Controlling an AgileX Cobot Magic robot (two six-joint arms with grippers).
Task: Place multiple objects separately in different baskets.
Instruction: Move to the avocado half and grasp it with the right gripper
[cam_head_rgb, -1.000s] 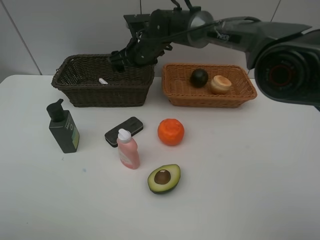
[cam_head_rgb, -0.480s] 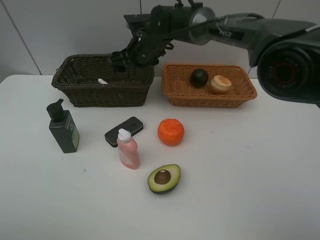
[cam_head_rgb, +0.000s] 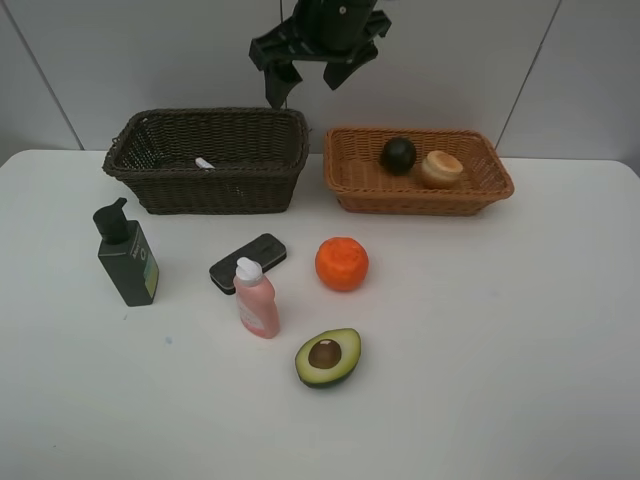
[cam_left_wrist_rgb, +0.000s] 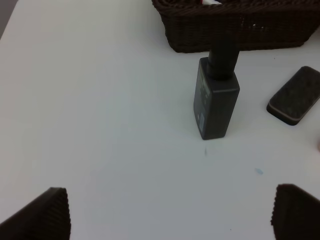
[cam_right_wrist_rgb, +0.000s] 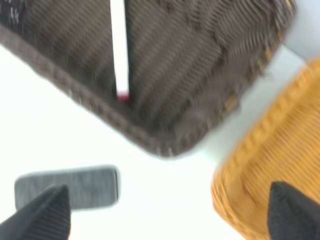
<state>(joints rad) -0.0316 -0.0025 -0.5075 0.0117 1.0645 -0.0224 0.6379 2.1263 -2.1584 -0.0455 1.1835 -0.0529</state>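
Observation:
The white pink-tipped marker (cam_head_rgb: 205, 162) lies in the dark brown basket (cam_head_rgb: 220, 190). The mangosteen (cam_head_rgb: 398, 154) and the tan round fruit (cam_head_rgb: 441, 168) lie in the light orange-tan basket (cam_head_rgb: 420, 200). On the table stand the green pump bottle (cam_head_rgb: 126, 254) and the pink bottle (cam_head_rgb: 256, 298), and there lie the black device (cam_head_rgb: 248, 262), the orange (cam_head_rgb: 342, 263) and the halved avocado (cam_head_rgb: 328, 357). My right gripper (cam_head_rgb: 308, 80) is open and empty, high above the dark basket's back right corner. My left gripper (cam_left_wrist_rgb: 170, 215) is open and empty, short of the pump bottle (cam_left_wrist_rgb: 216, 100).
The right wrist view looks down on the marker (cam_right_wrist_rgb: 119, 50), the dark basket's corner (cam_right_wrist_rgb: 165, 145), the light basket's rim (cam_right_wrist_rgb: 250, 165) and the black device (cam_right_wrist_rgb: 67, 187). The white table (cam_head_rgb: 520, 340) ends at a grey wall behind the baskets.
My right arm has lifted up and back from over the dark basket and now hangs high at the top of the view. The marker stays in the dark basket. Nothing else has moved.

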